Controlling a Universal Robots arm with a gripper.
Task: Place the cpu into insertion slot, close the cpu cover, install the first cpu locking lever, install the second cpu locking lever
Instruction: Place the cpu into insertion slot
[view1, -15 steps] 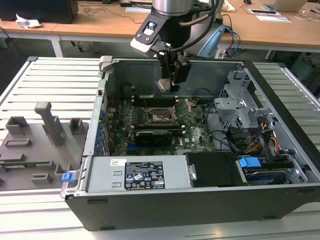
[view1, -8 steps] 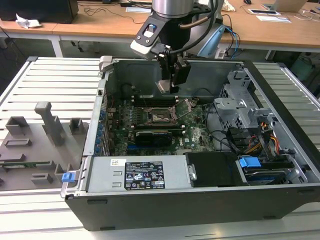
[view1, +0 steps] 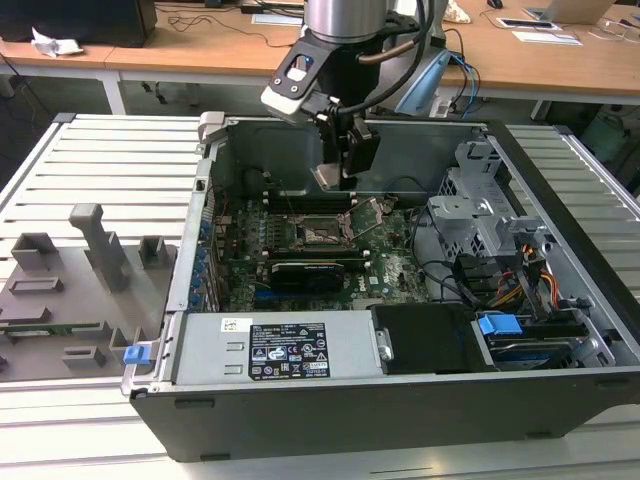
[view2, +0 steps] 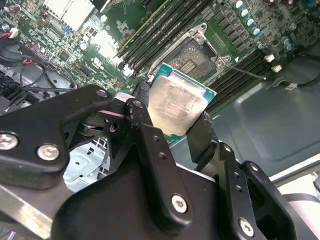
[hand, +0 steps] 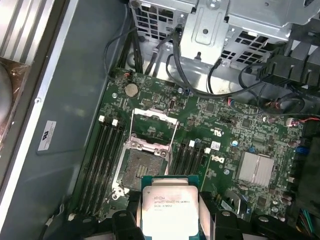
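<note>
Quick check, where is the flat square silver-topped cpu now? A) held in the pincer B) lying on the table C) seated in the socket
A: the pincer clamps the flat silver-topped cpu by two edges, and the dark silver-rimmed insertion slot lies bare.

Clear air above open insertion slot (hand: 136, 166)
</note>
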